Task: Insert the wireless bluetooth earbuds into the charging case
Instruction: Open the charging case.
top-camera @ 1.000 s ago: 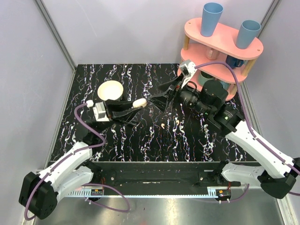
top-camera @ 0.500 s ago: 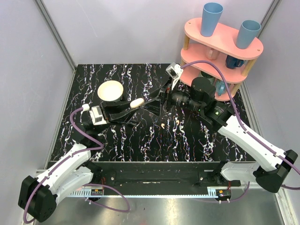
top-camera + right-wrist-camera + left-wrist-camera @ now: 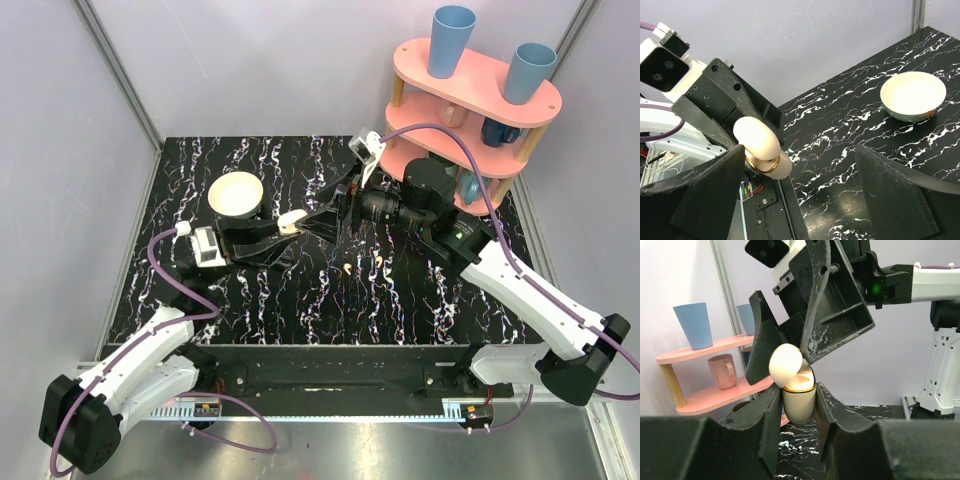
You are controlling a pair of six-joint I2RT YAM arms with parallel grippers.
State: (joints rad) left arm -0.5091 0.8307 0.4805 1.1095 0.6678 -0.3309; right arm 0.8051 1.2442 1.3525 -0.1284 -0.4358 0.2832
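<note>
My left gripper (image 3: 289, 226) is shut on the cream charging case (image 3: 291, 220), holding it above the table. In the left wrist view the case (image 3: 799, 401) stands upright between my fingers, its lid (image 3: 786, 365) tilted part open above a gold rim. My right gripper (image 3: 312, 212) is open, with one finger on each side of the lid; in the right wrist view the case (image 3: 765, 147) sits by its left finger (image 3: 705, 195). Two small cream earbuds (image 3: 346, 268) (image 3: 383, 262) lie on the black marbled table, below the right gripper.
A round cream bowl (image 3: 236, 193) (image 3: 912, 94) stands at the back left of the table. A pink three-tier shelf (image 3: 470, 90) with blue cups and a pink mug (image 3: 722, 371) stands at the back right, behind the right arm.
My right arm has swung left, bringing its open fingers around the case lid. My left gripper has shifted slightly left with the case still in it.
</note>
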